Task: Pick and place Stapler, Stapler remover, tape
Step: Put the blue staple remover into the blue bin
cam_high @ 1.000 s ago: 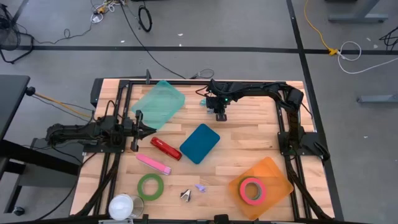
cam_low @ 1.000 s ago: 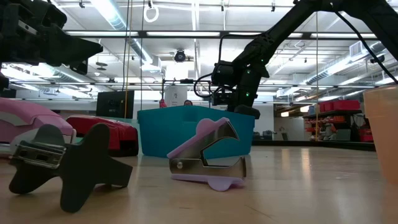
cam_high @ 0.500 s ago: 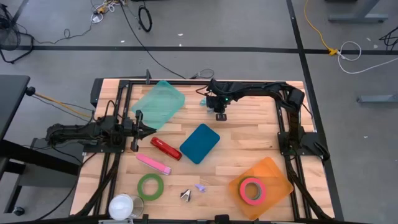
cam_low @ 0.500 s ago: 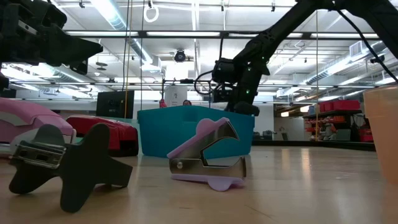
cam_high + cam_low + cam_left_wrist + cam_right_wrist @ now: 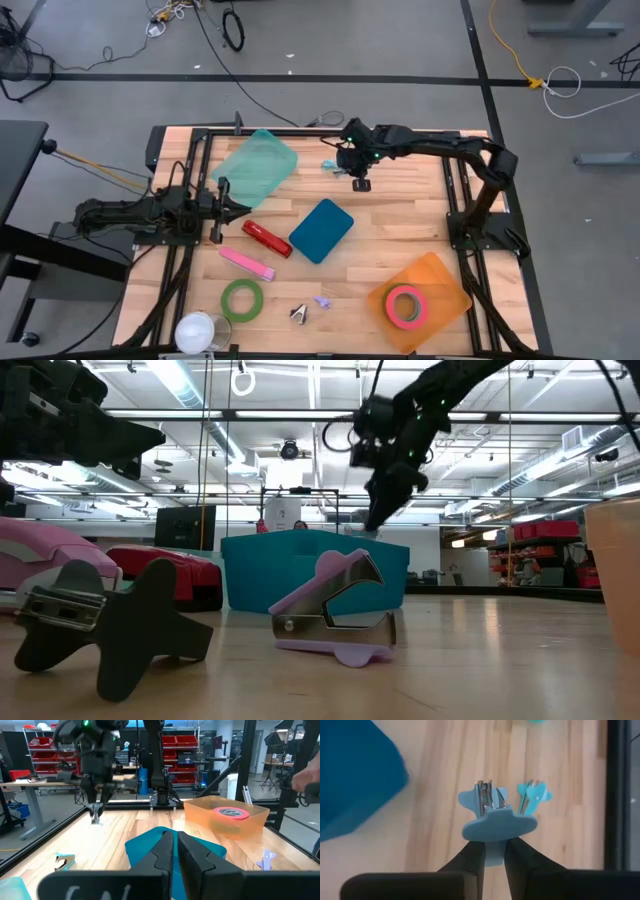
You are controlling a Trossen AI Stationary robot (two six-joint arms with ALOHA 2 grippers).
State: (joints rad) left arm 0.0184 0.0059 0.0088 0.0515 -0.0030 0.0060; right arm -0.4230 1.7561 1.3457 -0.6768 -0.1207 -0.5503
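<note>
Item in hand: one light blue staple remover [image 5: 492,817], pinched between the fingers of the right gripper [image 5: 360,183] and lifted off the wood, upper centre of the overhead frame, above the dark teal tray [image 5: 322,230].

Handling note: we judge the step to be a carry. Keep the pinch firm, lift clear of tray walls, and lower level before letting go.

Left gripper [image 5: 238,209]: fingers pressed together, empty, waiting at centre left.

We count:
- Staple removers: four seen, namely the held one, another blue [image 5: 534,795], one black [image 5: 100,622], one lilac [image 5: 335,615].
- Staplers: two, red [image 5: 266,238] and pink [image 5: 246,262].
- Tape rolls: two, green [image 5: 241,299] and pink [image 5: 405,304].
- Trays: three, counting the mint [image 5: 255,167] and orange [image 5: 440,275].
</note>
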